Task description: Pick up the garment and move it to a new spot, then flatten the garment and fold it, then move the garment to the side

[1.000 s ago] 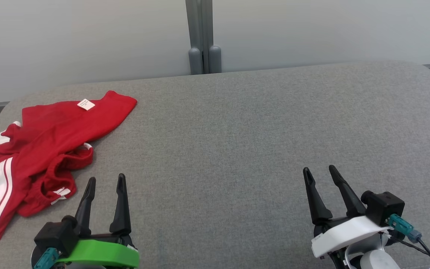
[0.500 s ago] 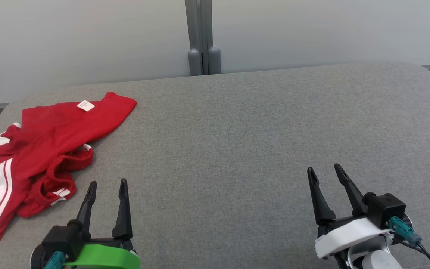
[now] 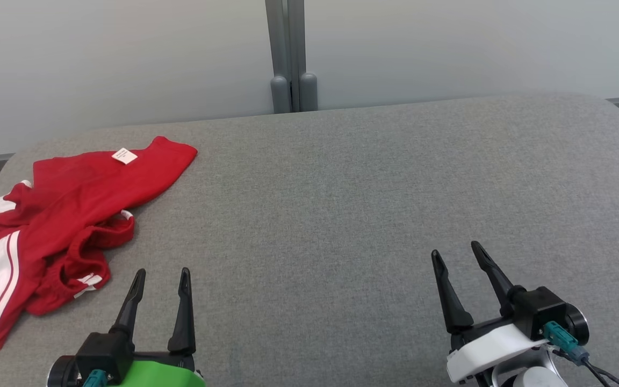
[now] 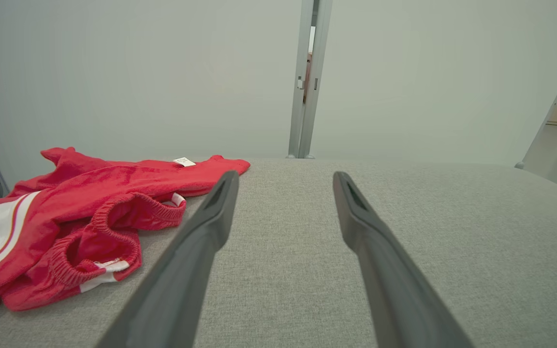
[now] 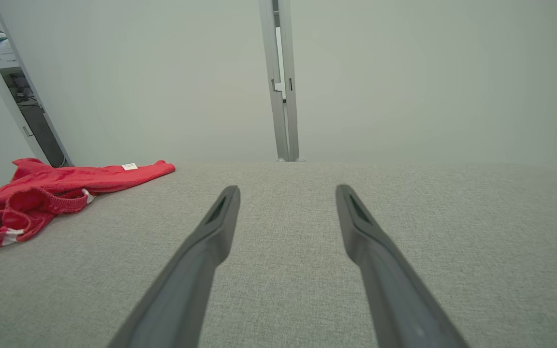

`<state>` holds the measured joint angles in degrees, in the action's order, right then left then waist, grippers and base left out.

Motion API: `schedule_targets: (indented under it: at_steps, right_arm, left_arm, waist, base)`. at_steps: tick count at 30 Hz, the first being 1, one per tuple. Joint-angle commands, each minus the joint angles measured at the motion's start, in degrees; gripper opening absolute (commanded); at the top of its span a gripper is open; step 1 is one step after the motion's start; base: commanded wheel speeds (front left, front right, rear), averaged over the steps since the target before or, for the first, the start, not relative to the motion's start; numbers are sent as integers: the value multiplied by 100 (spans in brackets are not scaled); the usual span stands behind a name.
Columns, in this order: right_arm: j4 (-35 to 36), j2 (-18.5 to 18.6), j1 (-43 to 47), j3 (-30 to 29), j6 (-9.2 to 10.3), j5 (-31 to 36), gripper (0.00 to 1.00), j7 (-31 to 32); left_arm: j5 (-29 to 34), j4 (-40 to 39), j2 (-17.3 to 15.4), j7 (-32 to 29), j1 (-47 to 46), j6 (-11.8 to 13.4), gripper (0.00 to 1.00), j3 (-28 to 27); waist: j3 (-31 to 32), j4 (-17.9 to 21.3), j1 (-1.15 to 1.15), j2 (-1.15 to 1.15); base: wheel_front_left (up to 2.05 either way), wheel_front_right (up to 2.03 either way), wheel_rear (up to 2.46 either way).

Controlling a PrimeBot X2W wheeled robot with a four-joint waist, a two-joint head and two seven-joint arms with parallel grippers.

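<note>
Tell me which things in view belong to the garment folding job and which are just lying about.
Belong to the job:
- red garment, crumpled at the left of the grey padded surface
- left gripper, open, holding nothing
- right gripper, open, holding nothing

Just there:
- grey post behind the surface
- pale wall panels

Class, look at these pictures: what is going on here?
A two-armed robot faces a grey padded table. A crumpled red garment with white stripes lies at its left end, untouched. The left gripper, open and empty, is nearest it; the right gripper, also open, is far off over bare fabric. Nothing has been picked up yet.
</note>
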<state>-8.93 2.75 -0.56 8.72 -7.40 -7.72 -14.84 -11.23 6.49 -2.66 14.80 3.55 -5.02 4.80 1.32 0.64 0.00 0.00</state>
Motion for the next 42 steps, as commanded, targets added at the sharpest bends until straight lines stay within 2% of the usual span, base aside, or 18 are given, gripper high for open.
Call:
schedule_targets:
  at_steps: [1, 32, 37, 42]
  right_arm:
    - [-1, 25, 50, 25, -16, 76, 100, -43]
    - [-37, 24, 56, 63, -10, 33, 100, -41]
    - [-33, 20, 148, 97, -10, 42, 100, -41]
    - [-52, 20, 202, 178, -10, 28, 100, -41]
  left_arm:
    - [61, 20, -41, 43, 70, 21, 100, -3]
    - [116, 162, -39, 37, 69, 53, 100, 23]
    - [104, 191, -39, 36, 35, 99, 100, 65]
    - [83, 226, -40, 36, 98, 142, 100, 120]
  waist:
    - [4, 4, 0, 0]
    - [38, -24, 0, 0]
    - [34, -251, 0, 0]
    - [39, -671, 0, 0]
  base:
    - [0, 0, 0]
    - [0, 0, 0]
    - [0, 0, 0]
    - [0, 0, 0]
